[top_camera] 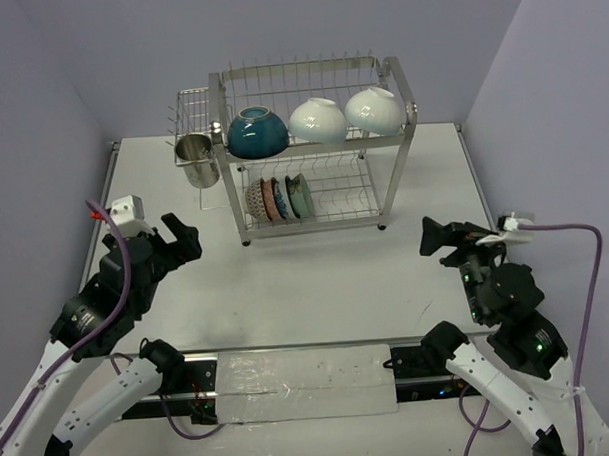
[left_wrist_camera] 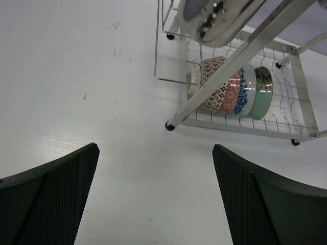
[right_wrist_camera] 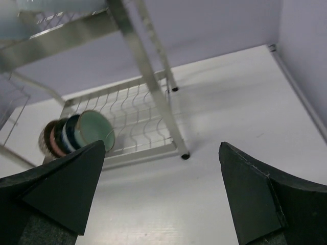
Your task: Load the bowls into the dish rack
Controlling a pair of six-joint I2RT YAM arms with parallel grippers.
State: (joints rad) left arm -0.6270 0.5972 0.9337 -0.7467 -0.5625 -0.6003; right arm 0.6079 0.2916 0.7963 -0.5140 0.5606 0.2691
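Note:
The steel dish rack [top_camera: 381, 136] stands at the back of the table. On its upper tier sit a teal bowl [top_camera: 257, 133] and two white bowls [top_camera: 318, 119] [top_camera: 373, 111]. Several small patterned bowls [top_camera: 277, 199] stand on edge in the lower tier, also seen in the left wrist view [left_wrist_camera: 232, 94] and the right wrist view [right_wrist_camera: 76, 132]. My left gripper [top_camera: 185, 239] is open and empty, front left of the rack. My right gripper [top_camera: 437, 241] is open and empty, front right of the rack.
A shiny steel cup [top_camera: 196, 160] sits in the rack's small side basket [top_camera: 191, 112] at the left. Purple walls close the table [top_camera: 316, 278] on three sides. A white taped plate [top_camera: 305, 381] lies between the arm bases.

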